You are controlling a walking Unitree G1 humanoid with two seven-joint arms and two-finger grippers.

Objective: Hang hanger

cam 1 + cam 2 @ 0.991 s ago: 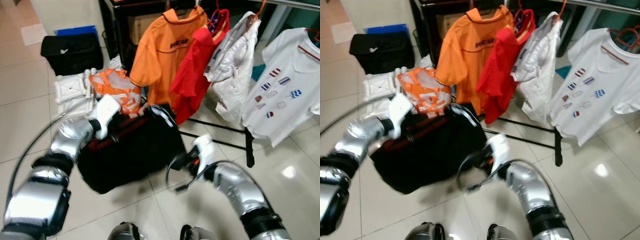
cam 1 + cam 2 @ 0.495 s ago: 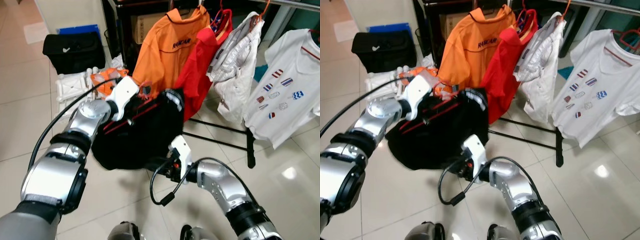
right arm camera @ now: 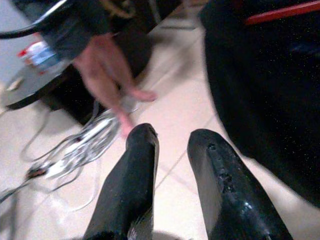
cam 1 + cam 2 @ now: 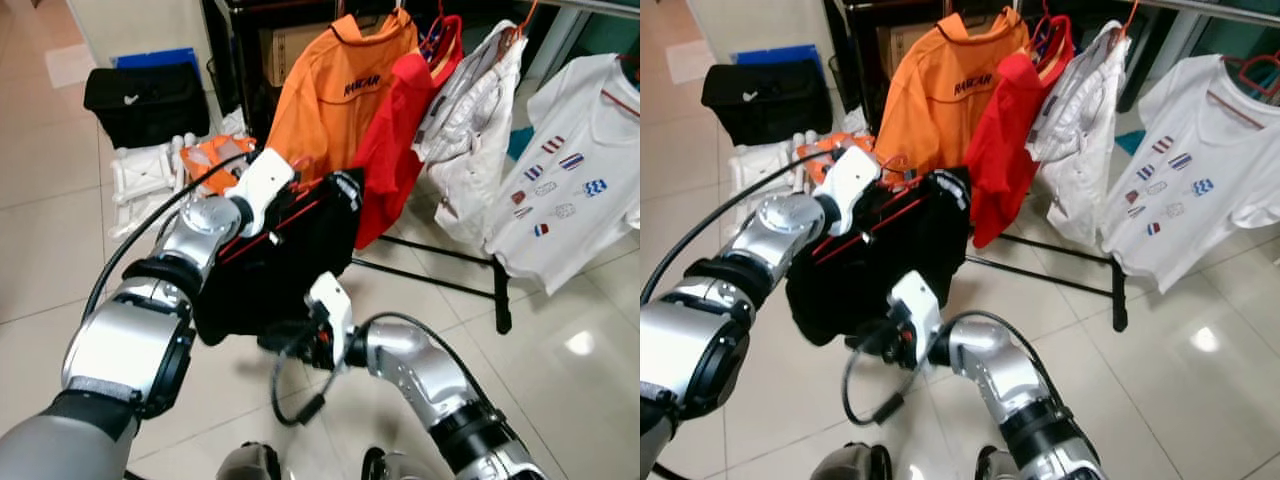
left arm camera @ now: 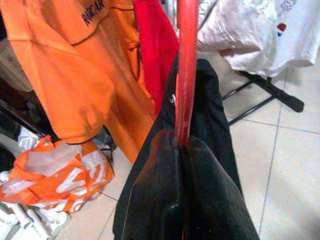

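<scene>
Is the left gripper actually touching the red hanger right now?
Touching. In the left wrist view the left gripper has its black fingers closed on the red hanger, with the black shirt draped from it.

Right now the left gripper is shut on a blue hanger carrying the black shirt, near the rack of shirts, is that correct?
Not quite: the hanger is red, not blue, as the left wrist view shows. The rest holds: the left gripper is shut on it, the black shirt hangs from it, and the rack of shirts stands close by.
</scene>
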